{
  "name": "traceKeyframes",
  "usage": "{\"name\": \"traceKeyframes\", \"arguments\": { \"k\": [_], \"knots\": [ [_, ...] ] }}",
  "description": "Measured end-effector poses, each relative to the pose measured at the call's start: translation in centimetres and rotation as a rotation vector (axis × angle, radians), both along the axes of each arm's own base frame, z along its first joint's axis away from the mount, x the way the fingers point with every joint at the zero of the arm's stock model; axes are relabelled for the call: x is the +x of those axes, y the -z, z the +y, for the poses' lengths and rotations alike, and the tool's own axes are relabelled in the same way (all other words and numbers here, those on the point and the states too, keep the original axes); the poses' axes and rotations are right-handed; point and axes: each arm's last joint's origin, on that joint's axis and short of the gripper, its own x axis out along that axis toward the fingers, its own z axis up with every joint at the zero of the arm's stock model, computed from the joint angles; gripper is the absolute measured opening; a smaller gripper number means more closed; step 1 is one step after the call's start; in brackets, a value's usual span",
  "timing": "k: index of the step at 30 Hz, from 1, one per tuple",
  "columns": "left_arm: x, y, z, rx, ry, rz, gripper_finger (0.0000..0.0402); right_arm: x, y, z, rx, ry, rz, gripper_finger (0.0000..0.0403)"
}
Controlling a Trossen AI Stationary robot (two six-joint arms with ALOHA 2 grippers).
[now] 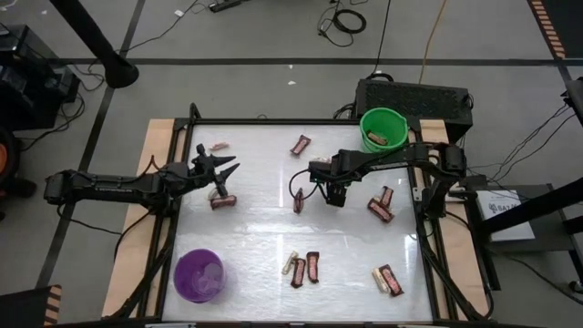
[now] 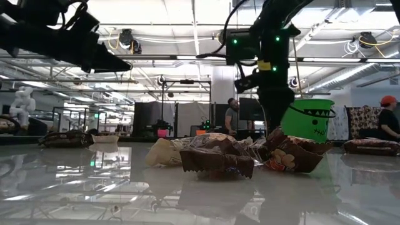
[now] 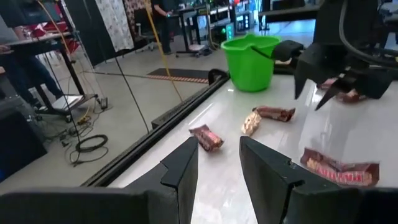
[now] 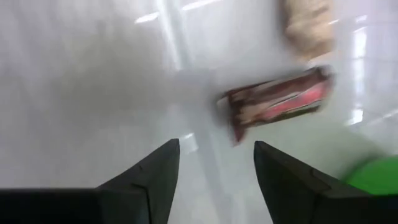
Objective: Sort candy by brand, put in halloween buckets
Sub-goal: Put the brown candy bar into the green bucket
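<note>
Candy bars lie scattered over the white table [image 1: 255, 246]. A dark red-brown bar [image 1: 299, 200] lies near the centre, its long axis running roughly toward and away from the far edge. A second red-brown bar [image 1: 301, 144] lies near the far edge, tilted diagonally. A bar [image 1: 223, 201] under the left arm lies almost crosswise. A pale bar [image 1: 219, 146] rests near the far left corner. Two dark bars [image 1: 306, 269] near the front edge stand side by side, long axes near-parallel, with a pale piece just beside them. Further bars lie at right [image 1: 380, 206] and front right [image 1: 389, 280], both diagonal.

The green bucket [image 1: 383, 128] stands at the far right corner, with candy inside. The purple bucket [image 1: 199, 274] stands at the front left.

The right gripper [image 1: 334, 199] hangs over the table centre, just beside the central bar, fingers parted and empty. The left gripper [image 1: 228, 167] hovers at left, fingers apart, holding nothing.
</note>
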Motion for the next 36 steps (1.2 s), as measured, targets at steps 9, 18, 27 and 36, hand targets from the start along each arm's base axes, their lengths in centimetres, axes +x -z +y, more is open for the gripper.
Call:
{"name": "traceKeyframes", "arguments": {
  "k": [9, 18, 27, 36],
  "knots": [
    [0.8, 0.8, 0.1, -0.004, 0.012, 0.053, 0.0128, 0.4, 1.6, -1.3, -0.019, -0.031, 0.047, 0.0182],
    [0.9, 0.7, 0.1, 0.000, 0.012, 0.044, 0.0128, 0.7, 4.0, -2.8, 0.000, -0.016, 0.108, 0.0167],
    [0.9, 0.7, 0.1, 0.000, 0.012, 0.044, 0.0128, 0.8, 4.9, -3.2, 0.002, -0.018, 0.134, 0.0042],
    [0.9, 0.9, 0.1, -0.008, 0.011, 0.063, 0.0128, -0.1, -0.4, -3.2, -0.114, 0.002, 0.090, 0.0002]
  ]
}}
